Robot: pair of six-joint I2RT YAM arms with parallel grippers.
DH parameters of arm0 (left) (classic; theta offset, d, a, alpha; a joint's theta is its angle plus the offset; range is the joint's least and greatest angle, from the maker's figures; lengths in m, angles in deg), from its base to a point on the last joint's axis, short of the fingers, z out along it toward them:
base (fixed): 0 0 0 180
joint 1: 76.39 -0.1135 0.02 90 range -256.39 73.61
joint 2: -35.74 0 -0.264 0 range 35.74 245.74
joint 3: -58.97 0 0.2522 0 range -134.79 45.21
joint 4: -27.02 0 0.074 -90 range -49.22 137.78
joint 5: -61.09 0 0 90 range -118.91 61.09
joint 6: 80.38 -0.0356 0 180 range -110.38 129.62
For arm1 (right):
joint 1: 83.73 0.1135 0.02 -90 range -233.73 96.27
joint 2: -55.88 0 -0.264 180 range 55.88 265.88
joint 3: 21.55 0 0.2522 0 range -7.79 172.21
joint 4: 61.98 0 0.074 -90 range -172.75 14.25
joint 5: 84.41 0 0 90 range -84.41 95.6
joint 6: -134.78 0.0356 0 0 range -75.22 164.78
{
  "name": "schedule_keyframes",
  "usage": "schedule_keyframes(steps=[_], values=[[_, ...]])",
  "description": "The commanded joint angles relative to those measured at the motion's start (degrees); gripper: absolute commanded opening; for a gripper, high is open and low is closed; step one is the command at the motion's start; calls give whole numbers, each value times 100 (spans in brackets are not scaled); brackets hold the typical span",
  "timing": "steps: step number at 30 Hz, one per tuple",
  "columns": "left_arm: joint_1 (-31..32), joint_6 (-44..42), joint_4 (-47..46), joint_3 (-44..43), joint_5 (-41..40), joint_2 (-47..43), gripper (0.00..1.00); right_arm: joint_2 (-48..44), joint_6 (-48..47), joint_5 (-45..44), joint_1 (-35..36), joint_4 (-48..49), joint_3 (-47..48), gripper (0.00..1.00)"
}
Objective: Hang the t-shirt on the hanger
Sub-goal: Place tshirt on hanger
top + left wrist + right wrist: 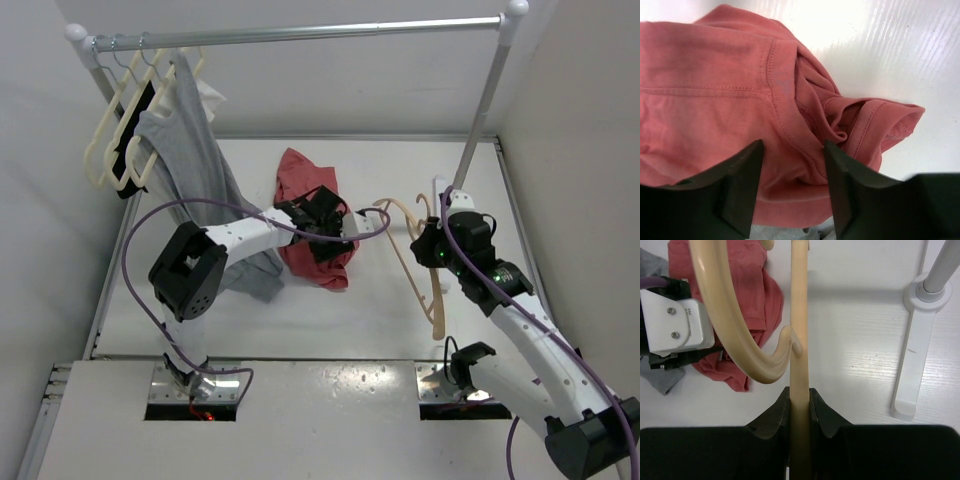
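T-shirt (715, 75), coral-red, crumpled in a heap at the middle of the tabletop (350, 330), toward its far edge. Left fingers (740, 190): spread, poised directly over the heap, ribbed collar (782, 100) running between them, nothing pinched. Right fingers (771, 422): pressed onto the shoulder piece of the hanger (799, 315), tan, held over the right half of the tabletop, long axis running from near edge to far edge, hook end turned away from the shirt. Judgement: left arm is nearer the shirt; the collar lies near the hanger, on its left-edge side, and must be lifted toward it.
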Motion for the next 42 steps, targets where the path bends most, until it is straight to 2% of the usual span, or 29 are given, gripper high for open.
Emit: schedule_keyframes(steps=[1,2,5,6,9,14,18,27,31,36,42], values=[[91,134,15,-161,8,145,51,31,-92,82,41,348,137,0],[91,134,15,-161,8,146,38,31,-144,134,41,287,85,0],[91,82,15,-161,-44,146,13,31,-311,475,41,217,84,0],[91,81,15,-161,-131,146,0,31,-459,616,41,216,84,0],[39,81,15,-213,-194,94,0,-21,-793,1258,41,-3,137,0],[-199,589,156,-836,-88,-100,0,-22,-1076,2399,41,-591,312,0],[-252,731,331,-1084,-88,-100,0,-74,-1076,2770,41,-751,427,0],[-365,706,384,-1145,-413,-48,0,-312,-962,2859,41,-1075,656,0],[-419,705,384,-1145,-344,-100,0,-496,-760,2973,41,-901,227,0],[-480,705,437,-1146,-150,-311,0,-287,-628,2859,41,-391,32,0],[-594,705,490,-1084,-194,-364,0,-206,-786,2885,41,-742,234,0]])
